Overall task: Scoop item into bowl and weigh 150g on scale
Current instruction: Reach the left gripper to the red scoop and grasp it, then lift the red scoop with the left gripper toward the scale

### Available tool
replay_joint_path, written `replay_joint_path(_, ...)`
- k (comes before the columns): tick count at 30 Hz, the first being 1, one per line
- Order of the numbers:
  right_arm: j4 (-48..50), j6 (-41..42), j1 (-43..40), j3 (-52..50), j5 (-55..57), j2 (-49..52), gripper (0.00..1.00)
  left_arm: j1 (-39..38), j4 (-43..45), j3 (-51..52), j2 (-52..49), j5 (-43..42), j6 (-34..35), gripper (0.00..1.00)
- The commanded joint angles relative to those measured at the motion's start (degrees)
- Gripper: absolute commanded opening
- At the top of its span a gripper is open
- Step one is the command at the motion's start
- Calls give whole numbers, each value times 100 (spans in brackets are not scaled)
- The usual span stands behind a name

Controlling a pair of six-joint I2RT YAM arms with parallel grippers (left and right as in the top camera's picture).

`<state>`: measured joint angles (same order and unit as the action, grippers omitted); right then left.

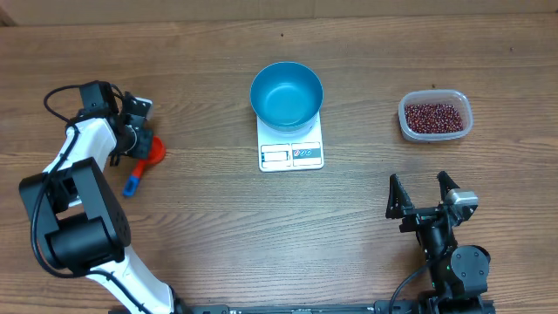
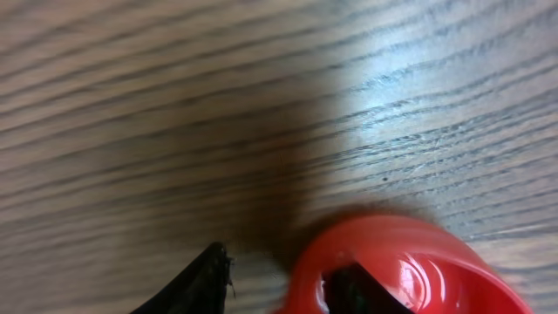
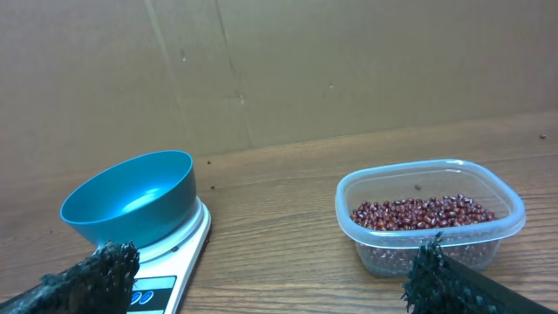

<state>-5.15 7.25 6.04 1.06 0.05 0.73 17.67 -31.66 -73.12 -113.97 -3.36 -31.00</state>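
One of everything here. One bowl point(image 1: 287, 94), round, smooth glossy blue and empty inside, sits on the one scale point(image 1: 291, 155), a flat white rectangle with its display edge facing the arms. The beans point(image 1: 433, 116) are all in a single clear plastic tub point(image 1: 436, 137) with rounded corners, right of the scale and well apart from it. There are loads of tiny maroon ones in a loose bumpy layer.

The table point(image 1: 261, 244) is grainy wood. One scoop point(image 1: 153, 150) lies far left, with a shiny red cup and a blue handle. The left gripper point(image 2: 281, 277) is partly apart, one black finger point(image 2: 202, 283) outside the red wall and the other inside. A sliver of table shows beside the outer one, so no pinch. The right gripper point(image 1: 423, 196) gapes wide with nothing in it; its two pads look rough.
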Motion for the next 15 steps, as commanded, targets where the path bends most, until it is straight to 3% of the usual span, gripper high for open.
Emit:
replay_joint_path(1,35,-24,22,-61,31,-57,100,-31,50,-85,-260,-354,-356,29)
replay_joint_path(3,35,-24,22,-61,31,-57,100,-57,125,-85,-280,-369,-372,25)
replay_joint_path(7,35,-24,22,-61,31,-57,100,-57,243,-87,-278,-369,-352,4)
replay_joint_path(11,35,-24,22,-61,31,-57,100,-55,323,-120,-245,-350,249,4)
replay_joint_path(14,35,-24,22,-61,31,-57,100,-55,286,-367,-114,-240,1469,4)
replay_joint_path(15,35,-24,22,-61,31,-57,100,-55,138,-625,61,-203,2588,4)
